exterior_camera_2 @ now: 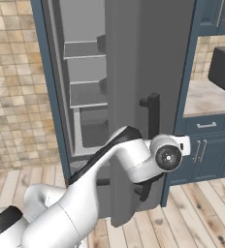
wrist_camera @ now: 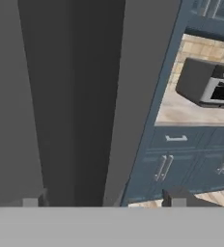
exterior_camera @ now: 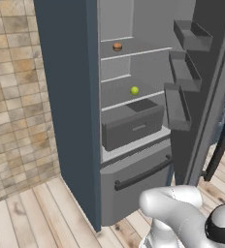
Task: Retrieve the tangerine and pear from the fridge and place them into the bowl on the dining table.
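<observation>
I see the tangerine (exterior_camera: 117,47) on an upper shelf inside the fridge (exterior_camera: 75,97), and the pear (exterior_camera: 135,90) one shelf lower, a little to the right of it and nearer the shelf's front edge. Both are round, so neither has a long axis I need to line up with. Below the pear sits a grey drawer (exterior_camera: 132,127). The door (exterior_camera: 206,87) is swung part-way open to the right. My gripper (wrist_camera: 103,200) is on the outer side of that door, beside its dark handle (exterior_camera_2: 153,114), looking at the door's outer face, with the blue cabinets (wrist_camera: 191,159) and a dark appliance (wrist_camera: 205,84) on the counter at the right. Its fingers stand well apart and hold nothing. So I judge the fruit lies left of my gripper, round the door and higher up, the pear being the nearer one.
</observation>
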